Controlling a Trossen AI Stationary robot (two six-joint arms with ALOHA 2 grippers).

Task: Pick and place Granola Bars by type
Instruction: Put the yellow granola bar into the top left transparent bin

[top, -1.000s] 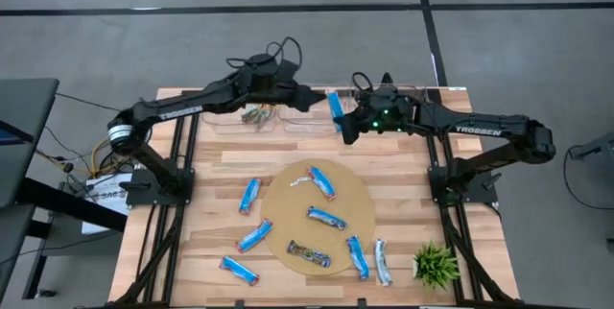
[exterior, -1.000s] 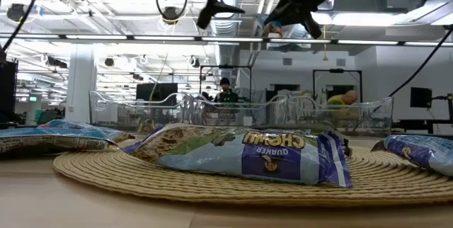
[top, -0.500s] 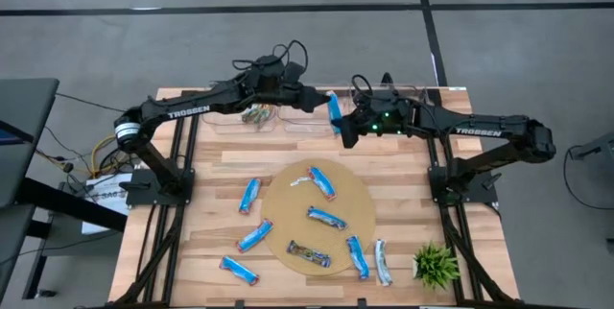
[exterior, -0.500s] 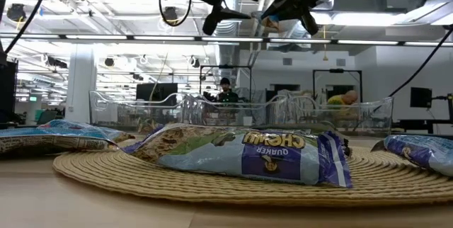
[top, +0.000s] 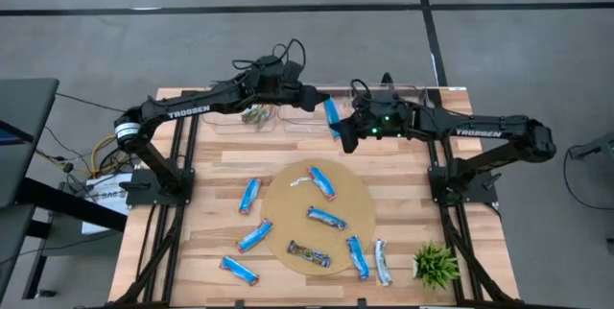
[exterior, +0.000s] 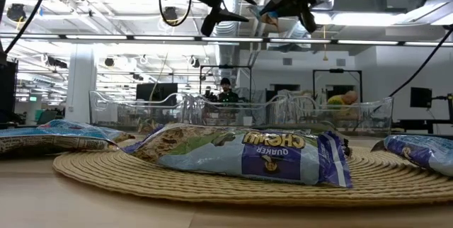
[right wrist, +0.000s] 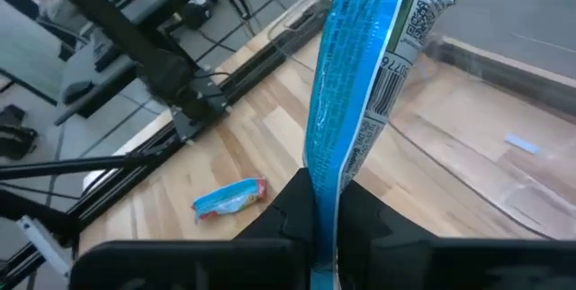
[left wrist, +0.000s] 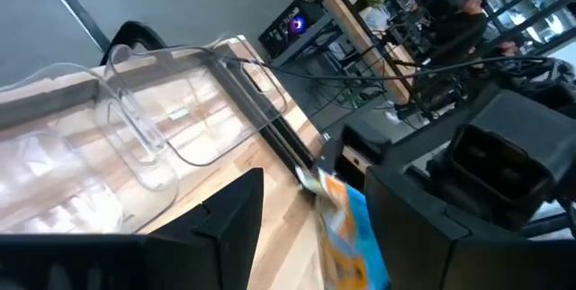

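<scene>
- Over the far edge of the worktop, near its middle, the right pincer is clamped on one end of a blue bar; the right wrist view shows the wrapper pinched tight between the two fingers and standing up out of them.
- Just beside it, the left pincer faces the same bar with its fingers spread apart; in the left wrist view the blue wrapper sits in the gap between them, apparently not yet gripped.
- Step in hand, as I judge it: carrying this blue bar to the clear bins along the far edge, or passing it from arm to arm. The next move calls for either the left fingers closing on the free end before the right lets go, or the right arm lowering the bar into the proper bin.
- One bin near the far left corner already holds some green and yellow bars.
- The other bars lie towards the near edge: several on the round woven mat and several blue ones on the bare wood beside it, with a small plant at the near right corner.
- Hard to make out: how the bins are divided, and which is meant for blue bars. The low view cuts both pincers off at its upper border.
</scene>
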